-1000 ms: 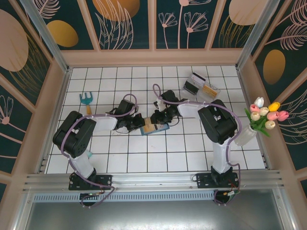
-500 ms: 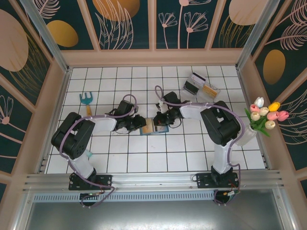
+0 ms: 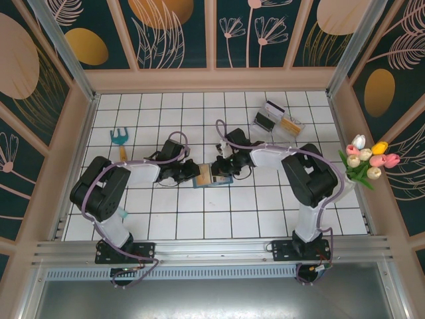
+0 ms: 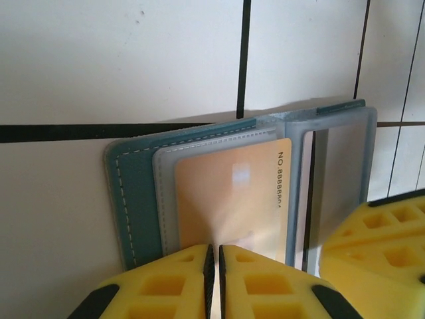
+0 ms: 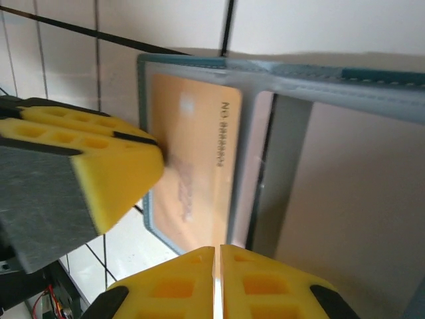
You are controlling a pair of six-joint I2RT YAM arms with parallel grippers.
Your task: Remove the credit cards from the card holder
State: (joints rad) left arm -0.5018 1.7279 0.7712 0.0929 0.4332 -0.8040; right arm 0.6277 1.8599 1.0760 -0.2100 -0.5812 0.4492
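Observation:
The teal card holder (image 3: 216,179) lies open on the white tiles between both arms. A yellow-orange credit card (image 4: 232,193) sits in a clear sleeve on the left half of the card holder (image 4: 133,199). My left gripper (image 4: 214,249) is slightly open, with its tips resting on that card's near edge and nothing between the pads. My right gripper (image 5: 217,251) is also slightly open, its tips at the orange card (image 5: 189,133) beside the fold of the holder (image 5: 372,86). The left gripper's fingers (image 5: 113,173) press on the card's left part. In the top view the left gripper (image 3: 197,174) and right gripper (image 3: 220,169) face each other over the holder.
A clear tray (image 3: 279,119) with a few small flat pieces stands at the back right. A teal hand rake (image 3: 120,139) lies at the left. A vase of tulips (image 3: 362,163) stands by the right wall. Wooden walls ring the tiled floor.
The right gripper has shifted a little over the holder. The orange card shows slightly further left than a second ago.

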